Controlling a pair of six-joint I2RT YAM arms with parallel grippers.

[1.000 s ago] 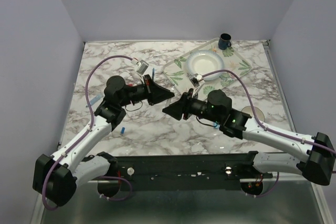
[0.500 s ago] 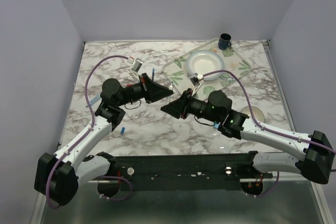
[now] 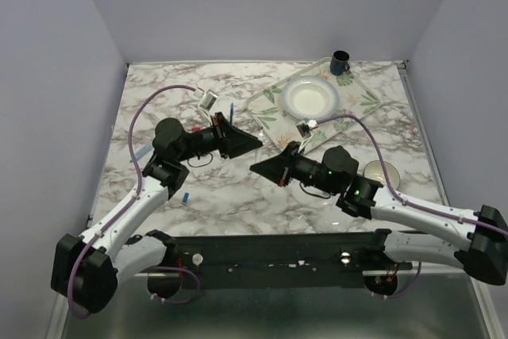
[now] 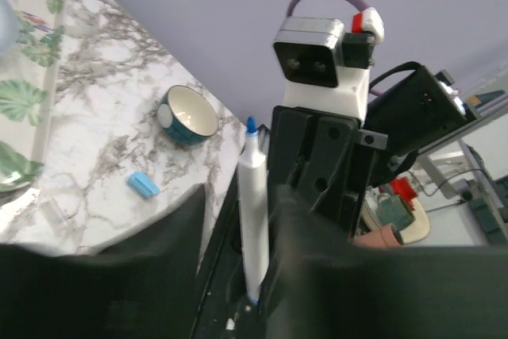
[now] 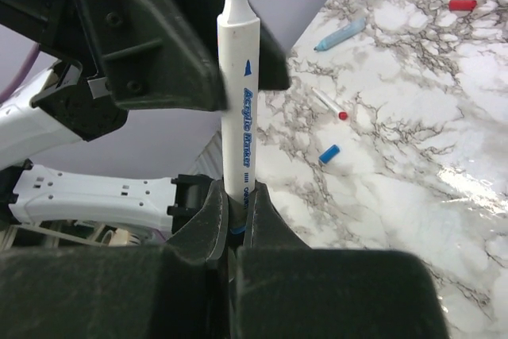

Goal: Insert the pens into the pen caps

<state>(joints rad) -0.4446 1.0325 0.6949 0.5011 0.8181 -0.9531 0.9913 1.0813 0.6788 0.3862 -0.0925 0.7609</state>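
Right hand (image 5: 236,206) clamps white pen (image 5: 236,101); left hand (image 4: 238,220) parted loosely around it, masking the scene beyond. Right wrist shows red cap (image 5: 462,4), blue cap (image 5: 329,153); left wrist, teal bowl (image 4: 189,114).

Pens, four are showing: one white blue-tipped pen (image 5: 238,101), one light blue pen (image 5: 341,33), one white red-ended pen (image 5: 328,104), one blue-ended pen (image 3: 232,109).
Pen caps, three are lying loose: one red cap (image 5: 462,4), one dark blue cap (image 5: 329,154), one light blue cap (image 4: 144,183).
Sitting singly: one bowl (image 3: 381,172), one mug (image 3: 340,61), one plate (image 3: 311,99), one tray (image 3: 361,101).
Arms, two are reaching in: left arm (image 3: 135,204), right arm (image 3: 413,212).
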